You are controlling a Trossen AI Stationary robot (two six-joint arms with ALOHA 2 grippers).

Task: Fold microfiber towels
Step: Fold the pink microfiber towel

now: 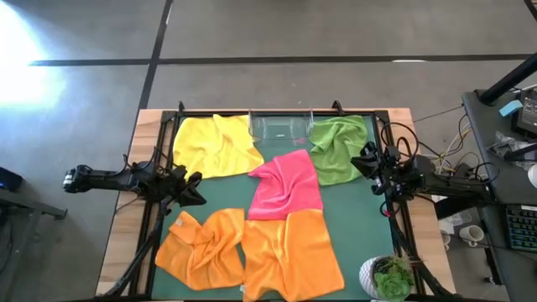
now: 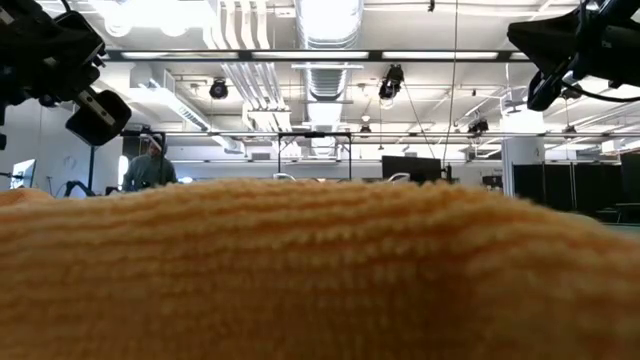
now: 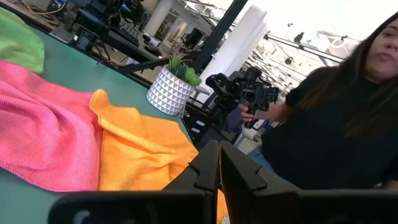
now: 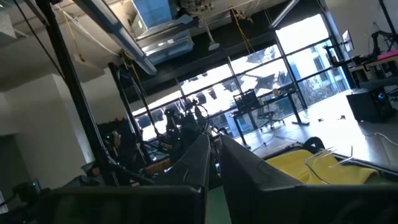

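Grey concrete floor surrounded a wooden desk (image 1: 126, 235) topped with a green mat (image 1: 352, 226), where five microfiber towels lay spread between the two arms. The yellow towel (image 1: 214, 144) sat rumpled just beyond the left hand (image 1: 195, 188), toward the far edge. The green towel (image 1: 340, 147), creased and partly doubled over, lay right beside the right hand (image 1: 366, 161). The pink towel (image 1: 287, 183) lay about midway between the two hands, slightly askew, its near edge overlapping an orange towel (image 1: 289, 256) that lay fairly flat at the near edge of the desk. A second orange towel (image 1: 200, 247), crumpled into folds, sat just nearer than the left hand and touched the first. None of the towels was neatly folded.

A clear plastic tray (image 1: 281, 126) stood at the far edge between the yellow and green towels, well apart from the left hand and nearer the right; nothing could be made out inside it. A white patterned pot (image 1: 377, 277) holding a small green plant (image 1: 393, 275) stood at the near corner on the right hand's side.

Both hands hung above the desk at its sides. The left hand's fingers (image 3: 208, 171) were pressed together, holding nothing. The right hand's fingers (image 4: 200, 162) stood almost together, also holding nothing. A person in dark clothing (image 3: 336, 124) stood past the left hand, beyond the desk.
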